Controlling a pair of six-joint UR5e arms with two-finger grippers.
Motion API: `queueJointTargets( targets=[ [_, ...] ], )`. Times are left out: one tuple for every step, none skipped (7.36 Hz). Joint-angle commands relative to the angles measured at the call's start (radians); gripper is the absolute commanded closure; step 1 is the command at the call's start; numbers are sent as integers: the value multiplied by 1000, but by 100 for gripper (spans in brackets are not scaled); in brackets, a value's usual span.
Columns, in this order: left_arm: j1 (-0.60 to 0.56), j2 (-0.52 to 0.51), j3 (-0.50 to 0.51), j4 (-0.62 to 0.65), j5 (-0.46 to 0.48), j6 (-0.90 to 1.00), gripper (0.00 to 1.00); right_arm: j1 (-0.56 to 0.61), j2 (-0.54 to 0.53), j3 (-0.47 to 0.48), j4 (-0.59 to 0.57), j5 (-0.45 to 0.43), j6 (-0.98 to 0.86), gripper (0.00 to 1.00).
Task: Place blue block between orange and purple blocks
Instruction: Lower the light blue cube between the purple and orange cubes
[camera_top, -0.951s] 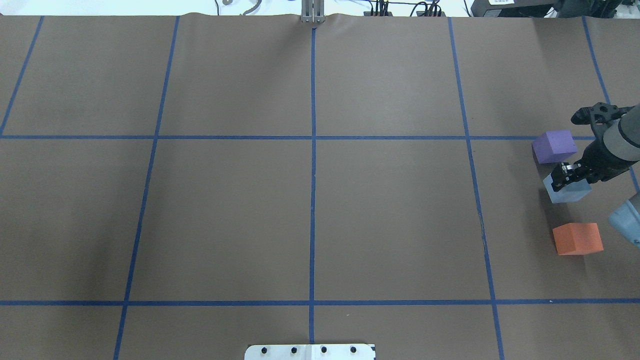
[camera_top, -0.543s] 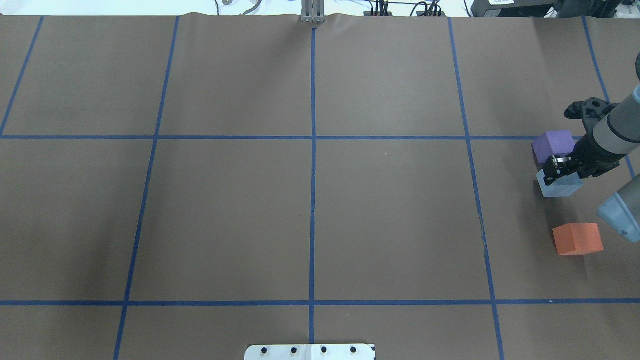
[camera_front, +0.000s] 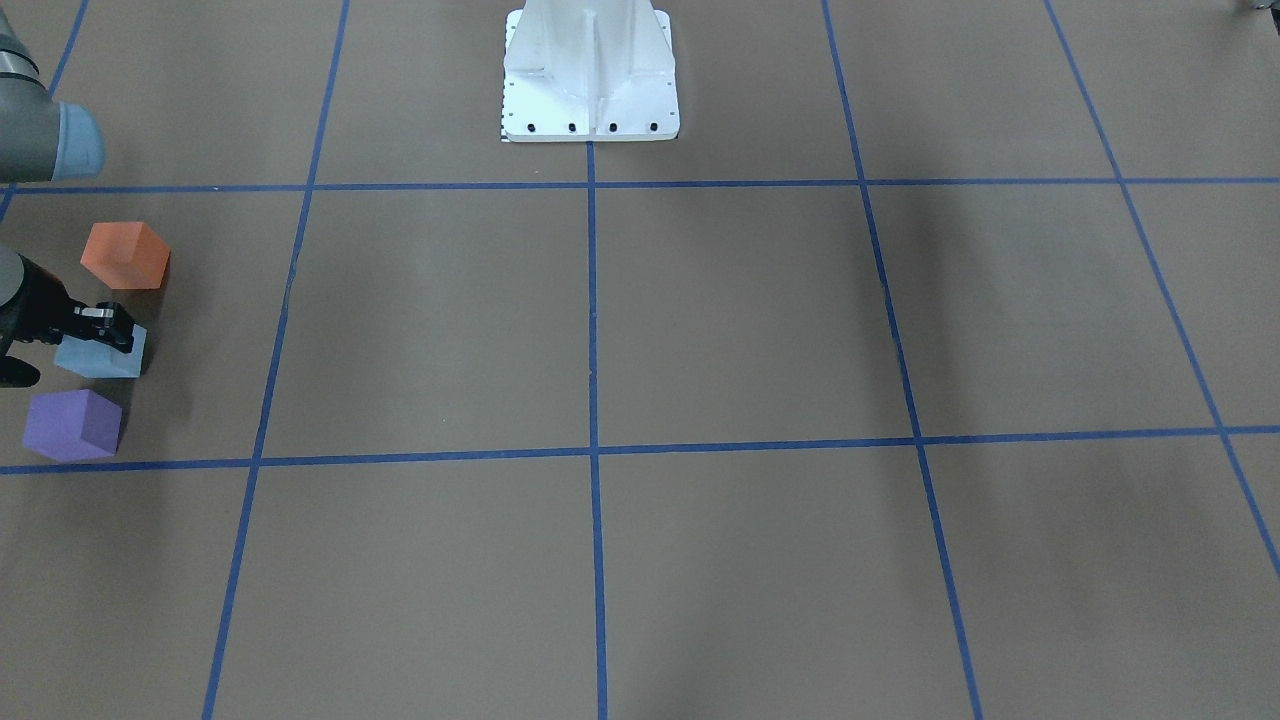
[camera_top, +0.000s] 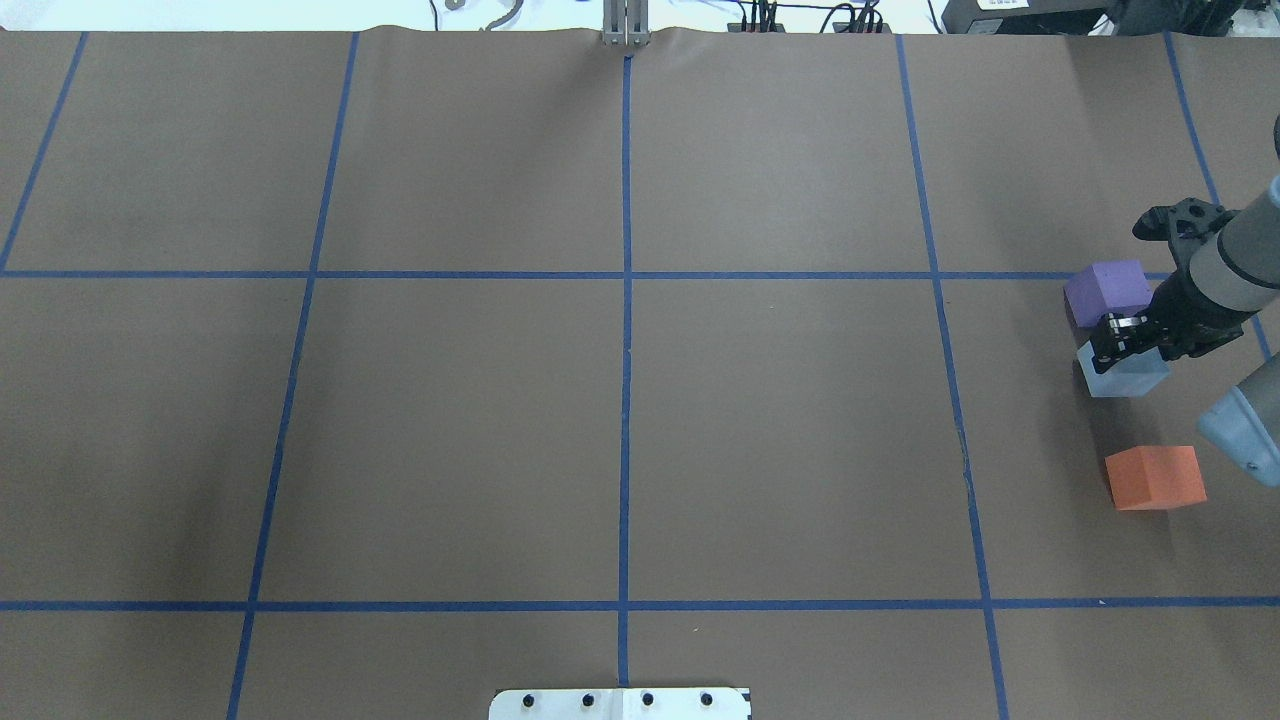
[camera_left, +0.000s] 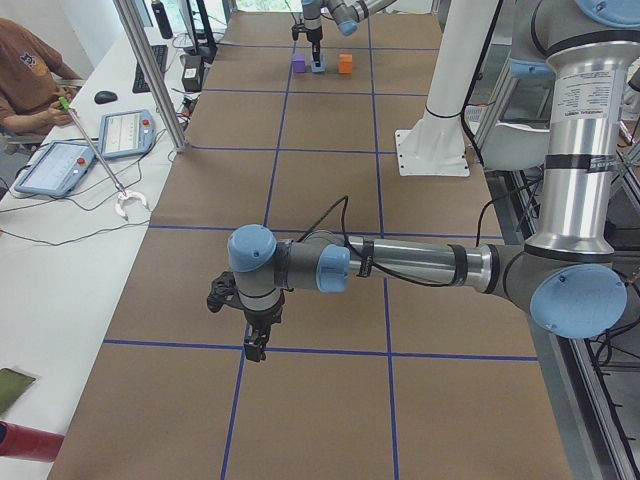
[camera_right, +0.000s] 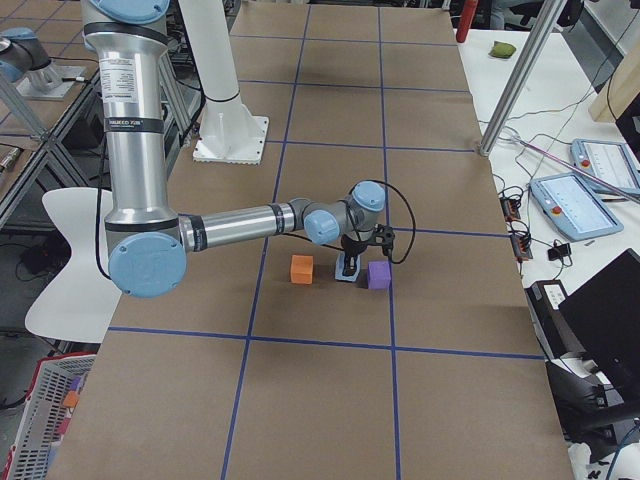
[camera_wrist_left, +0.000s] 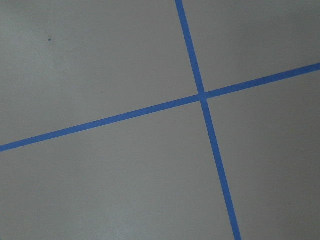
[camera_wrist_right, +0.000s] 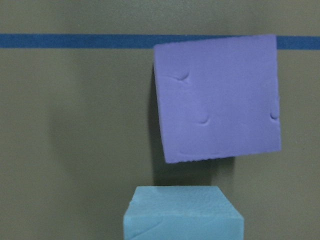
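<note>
Pinching blue block (camera_top: 1127, 379), right gripper (camera_top: 1115, 342) closed on it, near-cubic, roughly square to tape grid (camera_top: 626, 400).

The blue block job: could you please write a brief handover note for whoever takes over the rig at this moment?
Right gripper: shut on the blue block, from above.
Left gripper: hangs over the table, far from the blocks; open or shut, I cannot tell.
Blue block: in line between the purple block and the orange block, nearer the purple, touching neither.
Done: pick and carry. Left: check that it rests on the table (unclear here), perhaps centre it, open, withdraw.
</note>
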Motion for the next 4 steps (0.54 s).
queueJointTargets(
  targets=[
    [0, 4, 0, -2, 0, 0, 0, 1, -14, 6, 3, 2, 0, 62],
    [0, 4, 0, -2, 0, 0, 0, 1, -19, 11, 3, 2, -1, 30],
    [0, 4, 0, -2, 0, 0, 0, 1, -35, 22, 3, 1, -1, 1],
    [0, 3, 0, -2, 0, 0, 0, 1, -43, 34, 3, 2, -1, 1]
  ],
)
